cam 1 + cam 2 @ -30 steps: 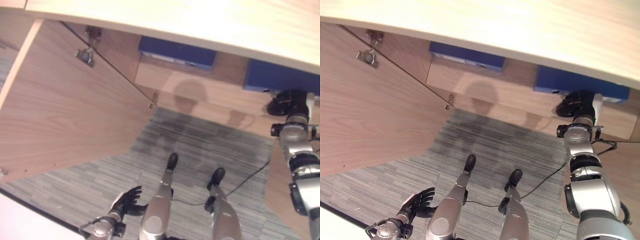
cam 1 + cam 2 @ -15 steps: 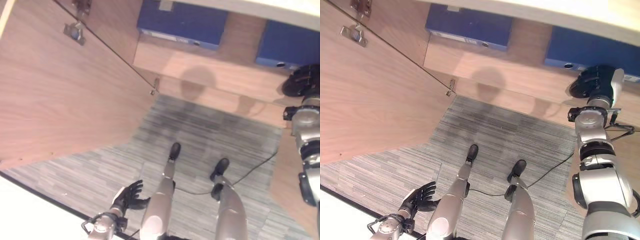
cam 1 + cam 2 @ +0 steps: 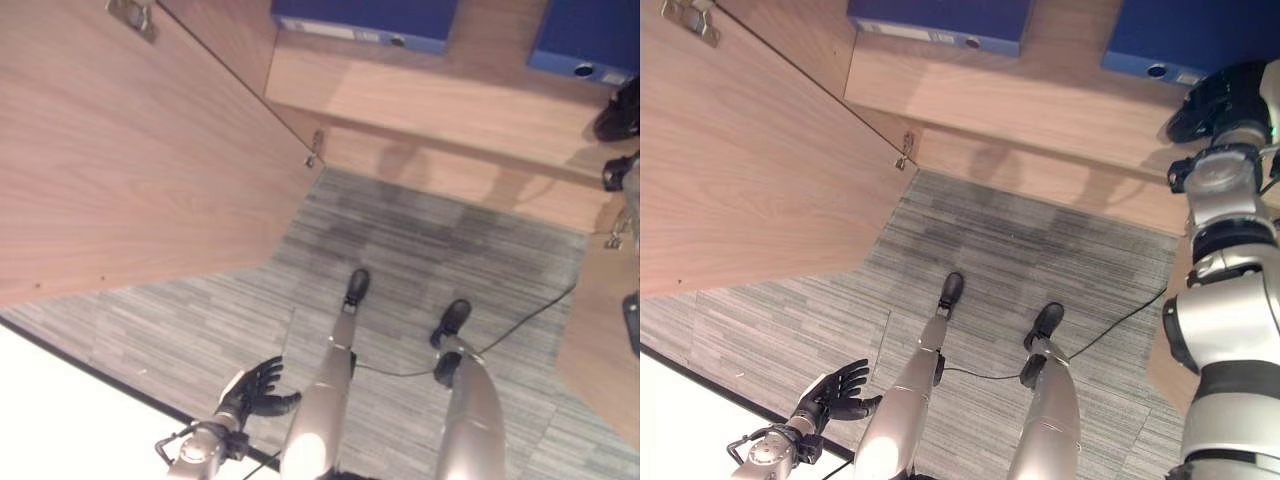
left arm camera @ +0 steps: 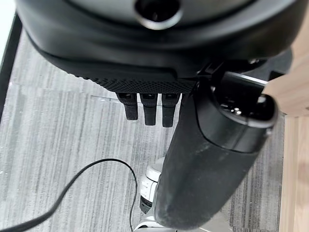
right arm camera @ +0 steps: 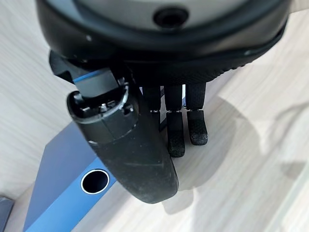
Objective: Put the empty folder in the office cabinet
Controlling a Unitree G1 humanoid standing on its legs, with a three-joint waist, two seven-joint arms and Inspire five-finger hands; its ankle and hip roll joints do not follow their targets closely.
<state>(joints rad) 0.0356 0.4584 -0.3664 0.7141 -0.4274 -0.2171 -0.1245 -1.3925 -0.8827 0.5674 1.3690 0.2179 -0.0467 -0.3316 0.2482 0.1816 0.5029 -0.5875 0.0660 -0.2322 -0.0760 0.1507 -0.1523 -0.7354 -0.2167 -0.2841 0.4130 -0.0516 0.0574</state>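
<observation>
The blue folder (image 3: 1160,45) lies on the cabinet shelf (image 3: 1060,100) just beside the right hand (image 3: 1220,100), fingers relaxed and empty (left hand (image 3: 835,392) likewise); light, stiff, best gripped by its spine.

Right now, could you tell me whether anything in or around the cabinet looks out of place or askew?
Nothing stands out. Two blue folders lie flat on the cabinet shelf, apart from each other, and the door stands open. The right hand is by the right-hand folder with fingers relaxed, holding nothing; the left hand hangs open over the carpet.
</observation>
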